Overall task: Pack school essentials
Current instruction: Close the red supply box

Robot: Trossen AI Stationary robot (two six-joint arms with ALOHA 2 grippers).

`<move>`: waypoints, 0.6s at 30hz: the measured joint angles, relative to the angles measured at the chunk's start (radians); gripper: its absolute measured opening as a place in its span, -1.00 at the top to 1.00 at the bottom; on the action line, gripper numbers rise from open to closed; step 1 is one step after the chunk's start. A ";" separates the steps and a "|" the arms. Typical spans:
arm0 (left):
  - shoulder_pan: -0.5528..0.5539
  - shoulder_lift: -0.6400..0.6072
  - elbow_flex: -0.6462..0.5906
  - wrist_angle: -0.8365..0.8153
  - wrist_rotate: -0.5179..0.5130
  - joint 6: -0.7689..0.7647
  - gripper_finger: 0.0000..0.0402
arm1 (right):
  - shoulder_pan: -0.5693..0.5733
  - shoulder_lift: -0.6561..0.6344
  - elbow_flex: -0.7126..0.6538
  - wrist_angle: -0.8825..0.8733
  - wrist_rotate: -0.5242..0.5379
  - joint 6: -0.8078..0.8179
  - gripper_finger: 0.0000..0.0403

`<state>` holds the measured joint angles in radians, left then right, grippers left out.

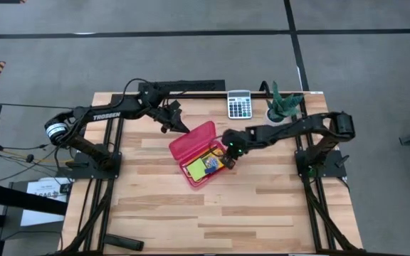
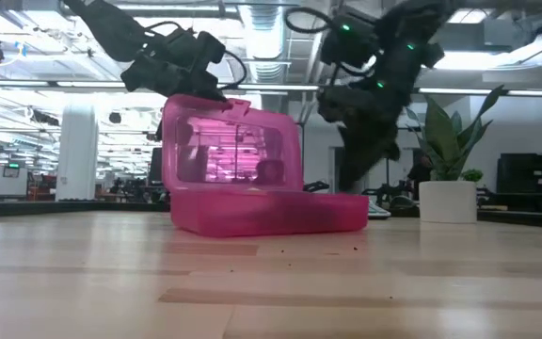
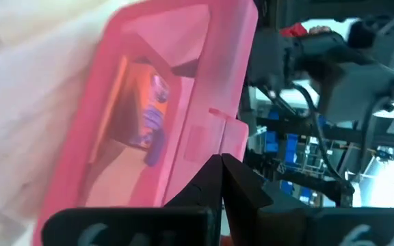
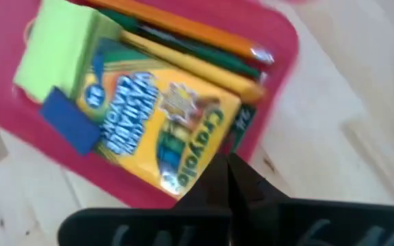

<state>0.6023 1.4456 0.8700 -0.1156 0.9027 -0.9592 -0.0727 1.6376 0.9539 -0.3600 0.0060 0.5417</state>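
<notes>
Yellow Crayola crayon box lies under right tool, pressed together.

We see a grey calculator at the worktop's far edge, a potted plant just beside it, and a red hinged case open mid-worktop.

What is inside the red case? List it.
In the red case: crayon box, lime sticky-note pad, blue eraser, orange pencil, green pen. Whatever lies beneath the crayon box is covered.
</notes>
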 joint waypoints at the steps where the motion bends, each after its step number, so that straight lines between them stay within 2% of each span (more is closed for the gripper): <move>1: -0.014 0.000 0.000 0.013 -0.005 -0.015 1.00 | 0.012 -0.010 -0.024 0.016 0.001 0.025 1.00; 9: -0.159 0.000 0.002 0.072 -0.110 -0.091 1.00 | 0.096 -0.052 -0.078 0.067 0.108 0.076 1.00; 14: -0.258 0.000 0.002 0.066 -0.210 -0.101 1.00 | 0.120 -0.211 -0.075 -0.041 0.119 0.062 1.00; 18: -0.325 0.000 0.002 0.060 -0.311 -0.103 1.00 | 0.114 -0.327 -0.076 -0.054 0.224 0.046 1.00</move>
<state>0.2774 1.4452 0.8715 -0.0557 0.5916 -1.0626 0.0417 1.3110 0.8780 -0.4144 0.2300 0.5882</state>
